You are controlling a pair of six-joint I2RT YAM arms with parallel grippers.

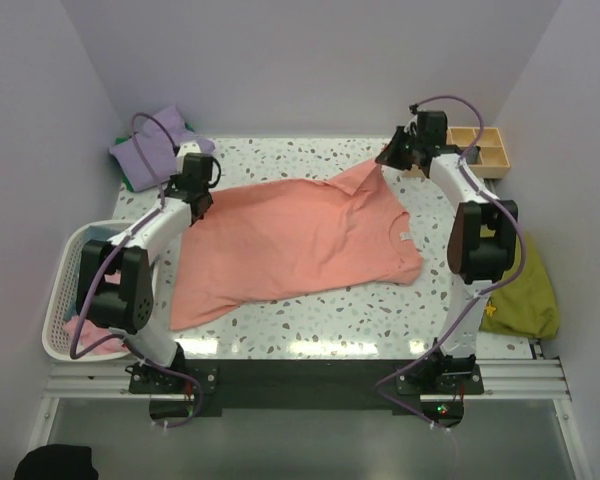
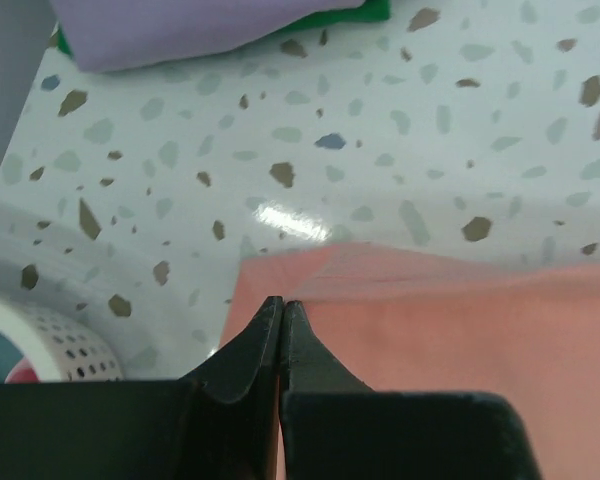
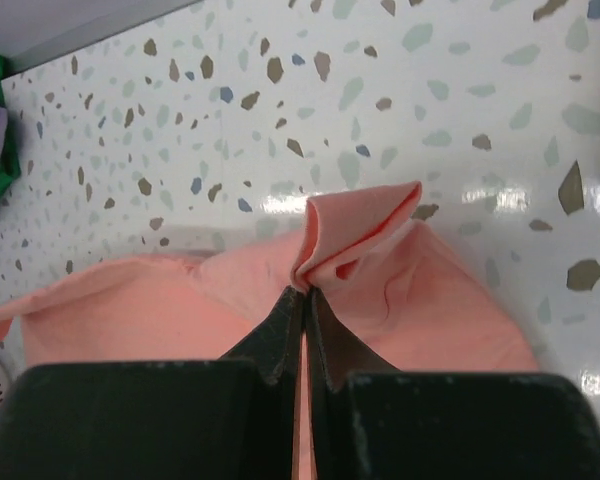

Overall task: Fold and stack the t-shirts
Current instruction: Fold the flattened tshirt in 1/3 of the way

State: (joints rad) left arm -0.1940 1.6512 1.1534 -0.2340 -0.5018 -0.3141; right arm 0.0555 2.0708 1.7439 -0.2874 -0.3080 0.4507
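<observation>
A large salmon-pink t-shirt lies spread across the speckled table, mostly flat. My left gripper is at its back left corner; in the left wrist view the jaws are shut, with a sliver of the pink cloth between them. My right gripper is at the back right and is shut on a bunched fold of the shirt's sleeve, lifted a little off the table. A folded lavender t-shirt lies on a green one in the back left corner.
A white perforated basket with pink cloth in it stands at the left edge. A wooden compartment tray sits at the back right. An olive-green cloth lies at the right edge. Walls close in on three sides.
</observation>
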